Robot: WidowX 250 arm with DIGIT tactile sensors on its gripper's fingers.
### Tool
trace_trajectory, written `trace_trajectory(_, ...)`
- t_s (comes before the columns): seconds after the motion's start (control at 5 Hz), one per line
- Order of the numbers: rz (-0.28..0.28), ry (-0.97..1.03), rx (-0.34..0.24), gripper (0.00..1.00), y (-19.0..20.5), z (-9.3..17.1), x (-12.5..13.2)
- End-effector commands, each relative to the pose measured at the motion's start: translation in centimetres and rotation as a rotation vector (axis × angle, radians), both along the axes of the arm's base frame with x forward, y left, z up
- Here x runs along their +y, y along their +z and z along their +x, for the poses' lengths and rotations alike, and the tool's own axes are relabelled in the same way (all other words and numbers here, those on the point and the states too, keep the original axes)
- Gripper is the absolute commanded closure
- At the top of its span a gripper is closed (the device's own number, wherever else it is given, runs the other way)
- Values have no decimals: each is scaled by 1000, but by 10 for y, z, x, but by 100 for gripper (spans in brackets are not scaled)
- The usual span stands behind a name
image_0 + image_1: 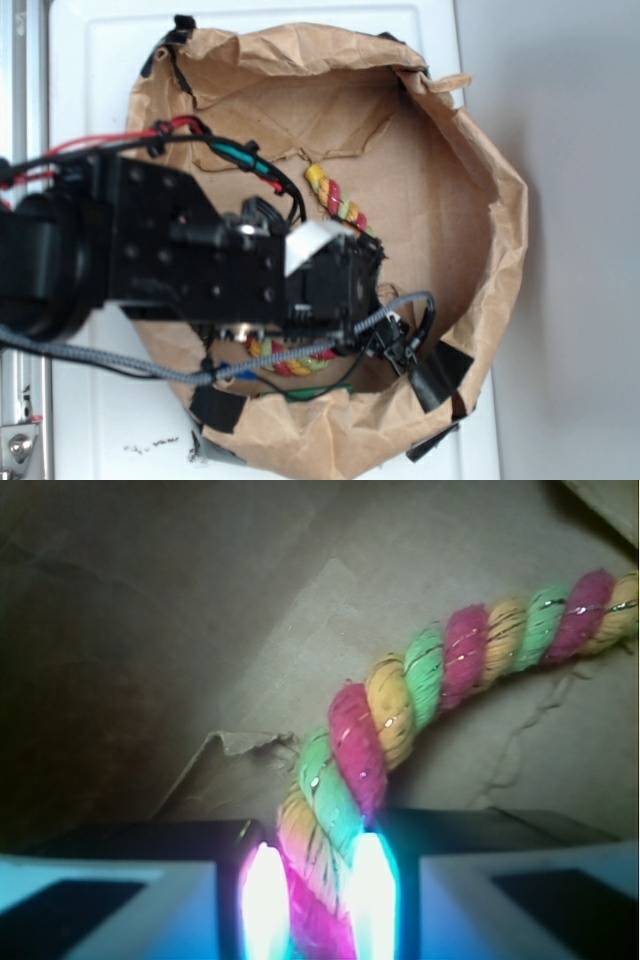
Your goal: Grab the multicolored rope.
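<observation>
Already clamped: black gripper (315, 900) with glowing pads shut on thick twisted rope of red, yellow and pale green strands (420, 680), pinched across one stretch near the middle of a crumpled brown paper bag's floor (430, 200). Curving away toward the bag's far wall, one end poking out past the black arm (150, 250), another stretch peeking out below it. Probably soft, light, floppy; grippy weave, unlikely to slip. Mid-length hold best, ends likely to dangle.

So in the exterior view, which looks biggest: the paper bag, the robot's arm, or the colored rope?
1. Paper bag, largest.
2. Robot arm, though it sits nearer the camera, so its size is flattered.
3. Multicolored rope, smallest; the arm hides much of it.
</observation>
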State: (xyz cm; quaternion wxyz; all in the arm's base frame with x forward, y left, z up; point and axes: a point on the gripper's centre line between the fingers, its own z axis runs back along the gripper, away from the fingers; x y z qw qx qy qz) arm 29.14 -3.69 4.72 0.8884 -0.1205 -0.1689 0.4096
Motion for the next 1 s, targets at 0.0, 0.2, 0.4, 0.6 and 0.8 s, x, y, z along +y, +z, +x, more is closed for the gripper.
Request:
trace_trajectory(0.0,-75,1,-7,100,40,5,25)
trace_trajectory(0.2,-76,-6,21,100,56,4,31)
trace_trajectory(0.4,-24,-12,-17,100,71,-3,36)
trace_trajectory(0.6,-17,-21,-36,100,77,-6,36)
trace_trajectory(0.8,122,-31,-100,28,75,-10,29)
